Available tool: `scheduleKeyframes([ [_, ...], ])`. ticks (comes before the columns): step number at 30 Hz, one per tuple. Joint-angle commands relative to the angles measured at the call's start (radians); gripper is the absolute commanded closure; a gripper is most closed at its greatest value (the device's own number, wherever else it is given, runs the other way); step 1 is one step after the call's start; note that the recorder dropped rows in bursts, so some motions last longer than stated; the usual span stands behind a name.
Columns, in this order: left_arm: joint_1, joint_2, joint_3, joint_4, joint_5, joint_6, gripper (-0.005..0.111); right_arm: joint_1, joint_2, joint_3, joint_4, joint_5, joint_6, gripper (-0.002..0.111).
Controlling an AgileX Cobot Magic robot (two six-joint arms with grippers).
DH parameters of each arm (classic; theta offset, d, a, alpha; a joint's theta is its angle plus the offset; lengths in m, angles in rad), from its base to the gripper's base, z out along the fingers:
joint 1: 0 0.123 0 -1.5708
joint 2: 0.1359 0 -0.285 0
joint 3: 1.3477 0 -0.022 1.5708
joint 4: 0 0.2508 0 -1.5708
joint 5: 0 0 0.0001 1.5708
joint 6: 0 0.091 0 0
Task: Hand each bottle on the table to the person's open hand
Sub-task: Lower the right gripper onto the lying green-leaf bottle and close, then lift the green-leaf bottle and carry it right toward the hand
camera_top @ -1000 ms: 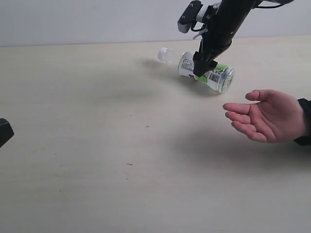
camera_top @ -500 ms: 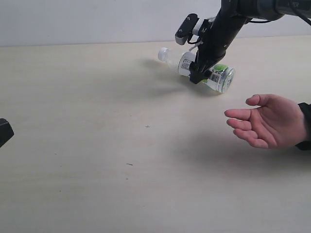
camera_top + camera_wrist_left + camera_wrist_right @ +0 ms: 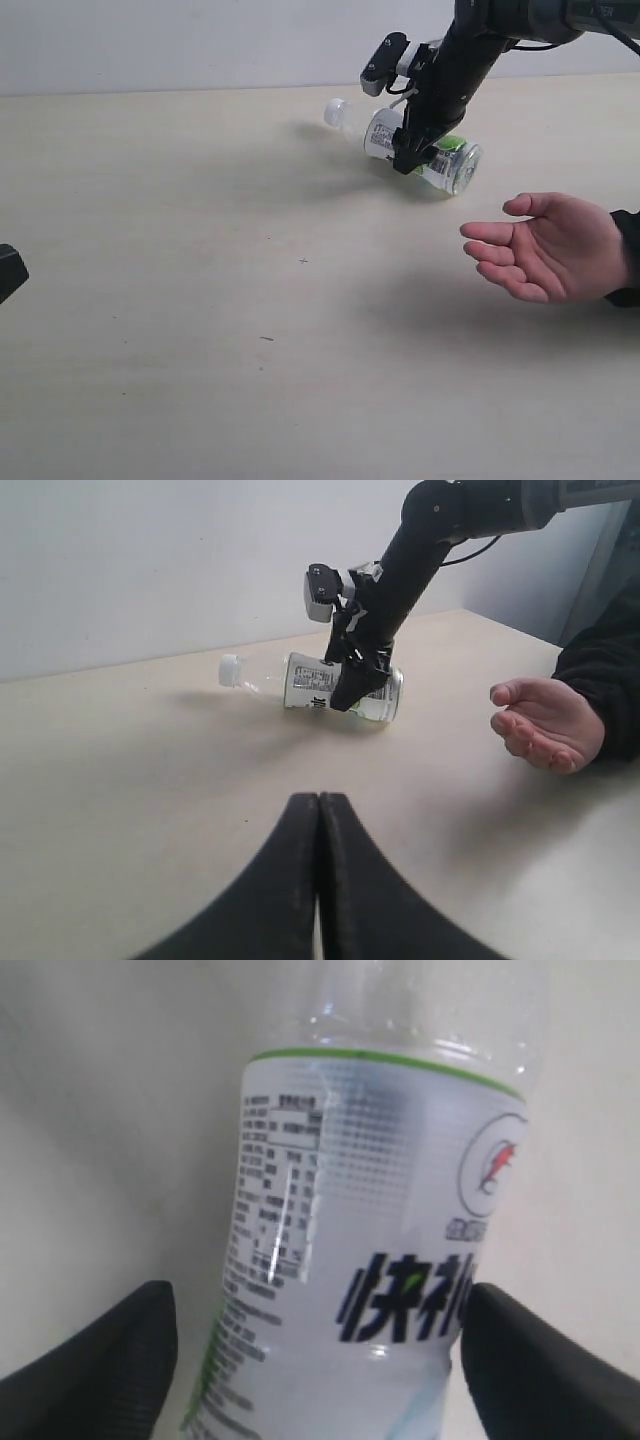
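One clear bottle point(image 3: 383, 131) with a white cap and a white, green-accented label lies on its side on the beige table point(image 3: 200, 320), towards the back. It also shows in the left wrist view as the bottle point(image 3: 303, 681) and fills the right wrist view as the bottle point(image 3: 370, 1200). My right gripper point(image 3: 411, 157) comes down over its middle and stands open astride it. One finger point(image 3: 545, 1360) touches the label; a narrow gap separates the other finger point(image 3: 95, 1365) from it. The person's open hand point(image 3: 550, 255) waits palm up to the right. My left gripper point(image 3: 319, 800) is shut and empty. The other bottles are out of view.
A black piece of the left arm point(image 3: 8, 272) sits at the left edge of the exterior view. The person's dark sleeve point(image 3: 610, 660) enters from the right. A pale wall point(image 3: 200, 40) runs behind the table.
The right gripper has come lower over the bottle, and the bottle has shifted slightly. The hand drifted a little down and right. The left arm has stayed still.
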Motion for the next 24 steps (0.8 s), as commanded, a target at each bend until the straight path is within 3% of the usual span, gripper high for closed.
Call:
scheduleKeyframes([
  [1,0.003,-0.008,0.003,-0.004,-0.001,0.003,0.107,0.001,-0.004,-0.005,-0.003,0.004,0.001,0.043],
  [5,0.003,-0.008,0.003,-0.004,-0.001,0.003,0.107,0.001,-0.004,-0.005,-0.003,-0.004,0.001,0.052],
  [8,0.003,-0.008,0.003,-0.004,-0.001,0.003,0.107,0.001,-0.004,-0.005,-0.003,-0.004,0.001,0.067],
  [12,0.003,-0.008,0.003,-0.004,-0.001,0.003,0.107,0.001,-0.004,-0.005,-0.003,0.011,0.001,0.106],
  [24,0.003,-0.008,0.003,-0.004,-0.001,0.003,0.107,0.001,-0.019,-0.005,0.045,0.038,0.005,0.108],
])
